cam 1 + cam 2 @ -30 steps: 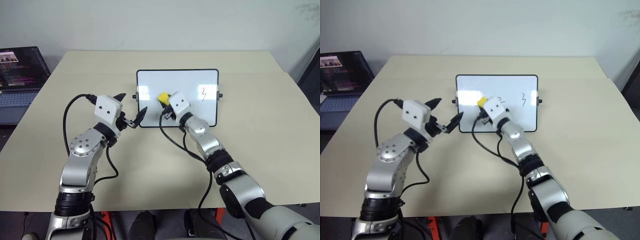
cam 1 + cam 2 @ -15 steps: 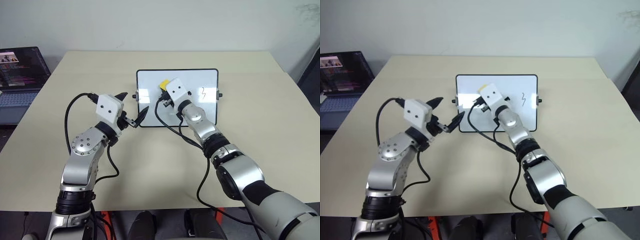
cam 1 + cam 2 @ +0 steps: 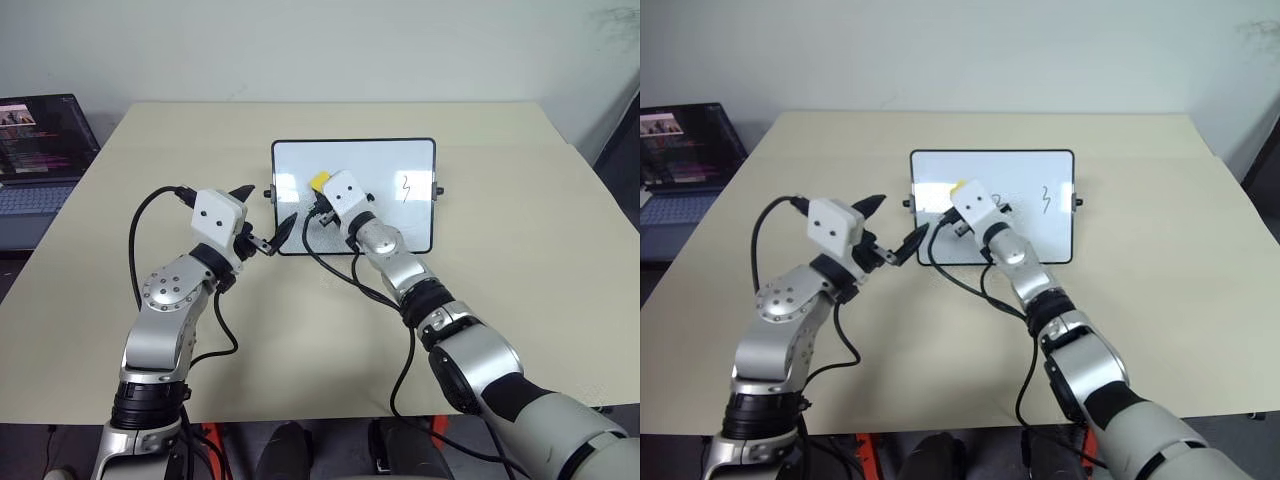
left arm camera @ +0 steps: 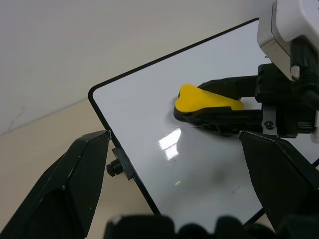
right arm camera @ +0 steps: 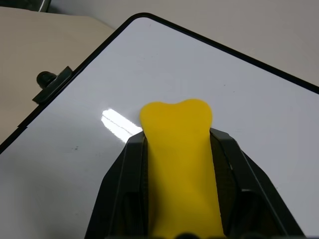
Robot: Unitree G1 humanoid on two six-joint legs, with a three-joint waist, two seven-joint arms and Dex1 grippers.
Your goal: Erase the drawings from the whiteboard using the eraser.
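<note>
My table (image 3: 300,330) has a plain beige top and stands before a bare pale wall (image 3: 320,45). On a lower surface off its left edge an open laptop (image 3: 40,150) shows a lit screen.

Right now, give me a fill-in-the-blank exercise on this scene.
1. The right gripper is shut on the ____ eraser.
2. The eraser rests on the ____.
3. The left gripper, its fingers ____, is beside the board's left edge.
4. The laptop stands at the table's ____ side.

Missing: yellow; whiteboard; open; left
</note>
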